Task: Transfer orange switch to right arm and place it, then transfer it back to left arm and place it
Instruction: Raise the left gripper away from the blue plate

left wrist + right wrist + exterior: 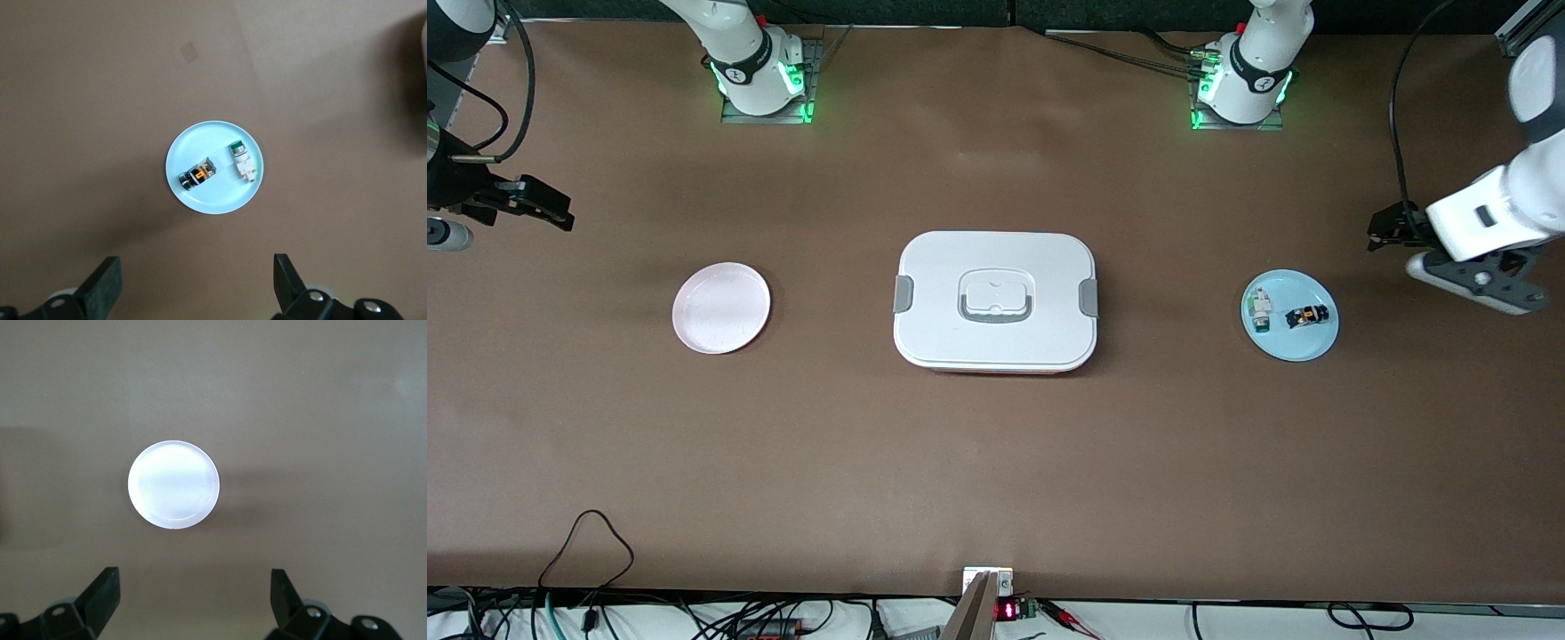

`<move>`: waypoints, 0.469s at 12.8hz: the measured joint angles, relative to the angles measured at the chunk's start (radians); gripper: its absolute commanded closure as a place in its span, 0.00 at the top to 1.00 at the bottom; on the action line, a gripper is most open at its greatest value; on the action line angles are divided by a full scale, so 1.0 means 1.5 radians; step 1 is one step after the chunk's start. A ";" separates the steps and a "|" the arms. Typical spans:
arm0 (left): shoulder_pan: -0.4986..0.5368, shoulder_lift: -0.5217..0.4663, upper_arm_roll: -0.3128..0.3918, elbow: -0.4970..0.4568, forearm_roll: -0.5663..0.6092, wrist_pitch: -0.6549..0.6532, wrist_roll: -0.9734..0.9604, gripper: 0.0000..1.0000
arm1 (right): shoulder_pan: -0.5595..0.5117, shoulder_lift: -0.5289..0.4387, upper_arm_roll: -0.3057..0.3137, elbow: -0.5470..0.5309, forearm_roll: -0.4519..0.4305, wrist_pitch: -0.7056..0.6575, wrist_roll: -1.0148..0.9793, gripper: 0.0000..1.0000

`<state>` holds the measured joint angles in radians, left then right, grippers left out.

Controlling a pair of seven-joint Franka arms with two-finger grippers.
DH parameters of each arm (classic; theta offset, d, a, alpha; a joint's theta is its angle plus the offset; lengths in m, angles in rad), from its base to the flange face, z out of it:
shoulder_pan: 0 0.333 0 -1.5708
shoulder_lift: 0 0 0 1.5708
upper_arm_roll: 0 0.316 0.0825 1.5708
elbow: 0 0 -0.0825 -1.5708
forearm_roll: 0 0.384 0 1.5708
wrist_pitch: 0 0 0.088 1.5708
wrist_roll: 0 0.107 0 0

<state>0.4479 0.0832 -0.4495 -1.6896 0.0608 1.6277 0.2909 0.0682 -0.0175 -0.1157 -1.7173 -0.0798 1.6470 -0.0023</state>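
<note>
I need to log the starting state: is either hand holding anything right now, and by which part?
Nothing is held. The left hand and the right hand are open and empty; the orange switch lies on the blue plate.

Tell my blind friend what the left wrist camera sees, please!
A light blue plate sits on the brown table, holding the orange switch beside a small white-and-green part. The left gripper hangs open above them, holding nothing.

**Colours on my table**

I see a plain brown table (996, 462), a white box (996, 300) with grey latches, a pale pink plate (721, 308), a light blue plate (1303, 345), the black-and-orange switch (1306, 316), a white-and-green part (1261, 309).
</note>
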 measured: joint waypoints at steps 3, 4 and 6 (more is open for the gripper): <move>-0.030 0.000 0.036 0.044 -0.053 -0.043 -0.079 1.00 | 0.000 0.000 0.000 0.000 0.000 0.000 0.000 1.00; -0.068 -0.001 0.071 0.067 -0.060 -0.054 -0.098 1.00 | 0.000 0.000 0.000 0.000 0.000 0.000 0.000 1.00; -0.169 -0.010 0.161 0.097 -0.063 -0.069 -0.128 1.00 | 0.000 0.000 -0.001 0.000 0.000 -0.001 0.000 1.00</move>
<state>0.1944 0.0679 -0.2075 -1.5449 -0.0339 1.5239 0.0985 0.0682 -0.0175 -0.1167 -1.7171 -0.0798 1.6462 -0.0023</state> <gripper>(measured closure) 0.000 0.000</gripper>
